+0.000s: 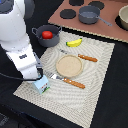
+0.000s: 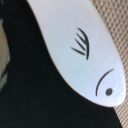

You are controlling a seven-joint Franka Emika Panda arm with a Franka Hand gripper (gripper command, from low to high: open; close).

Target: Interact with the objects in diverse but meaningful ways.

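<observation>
Arm reaches down at the exterior view's left, hand [image 1: 38,76] over a white fish-shaped object beside the carton [image 1: 41,85], which stands at the near-left corner of the striped placemat [image 1: 95,90]. Fingers hidden by the wrist body, so can't tell whether the hand is clamped on the carton or just open; carton looks upright, base on or v. near the mat, prob. a grasp or a set-down. Wrist view: a close white curved surface w/ dark markings [image 2: 80,55] fills it, fish-shaped, w/ a strip of woven mat at one edge. Tomato [image 1: 46,34] sits inside the grey two-handled pot [image 1: 39,37] behind the mat, likely parked there as a "cooking" arrangement. Banana [image 1: 74,43] lies on the mat's far edge, apart from the pot. Round tan plate [image 1: 68,65] at mat centre, fork [image 1: 80,56] beyond it and knife [image 1: 67,81] on its near side, laid as a place setting. Small bottle not made out. Worktop [image 1: 107,107] is black, matte; a brown toy stove board [image 1: 112,27] w/ dark burners and an open saucepan [image 1: 90,14] stands at the back right.
</observation>
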